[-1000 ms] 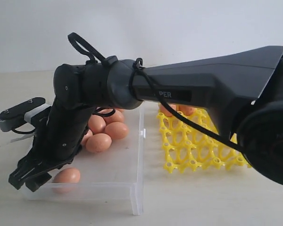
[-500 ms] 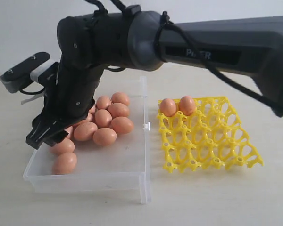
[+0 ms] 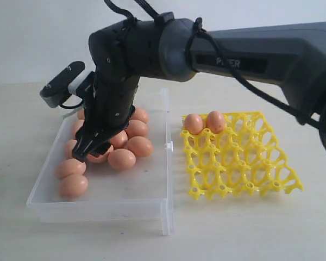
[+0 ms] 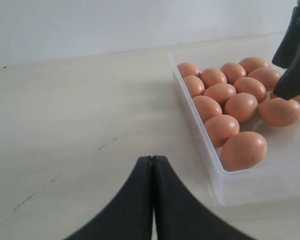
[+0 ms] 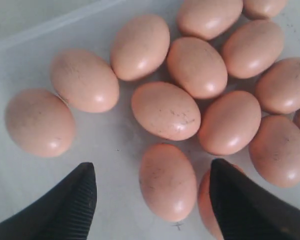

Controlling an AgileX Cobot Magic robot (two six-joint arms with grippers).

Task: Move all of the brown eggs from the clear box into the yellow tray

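Observation:
Several brown eggs lie clustered in the clear box, which stands left of the yellow tray. Two more eggs sit in the tray's far row. My right gripper reaches across into the box and hangs open just over the cluster. In the right wrist view the right gripper straddles one egg without touching it, and a second egg lies partly under one finger. My left gripper is shut on nothing over the bare table beside the box.
The box has a small clasp on the side facing the tray. Two eggs lie apart near the box's front left corner. The right arm's dark body spans the scene above the tray. A pale wall stands behind the table.
My right gripper has swung from the box's front left corner toward the egg cluster and risen a little over it. It stays open. The eggs in the box have moved a little with it.

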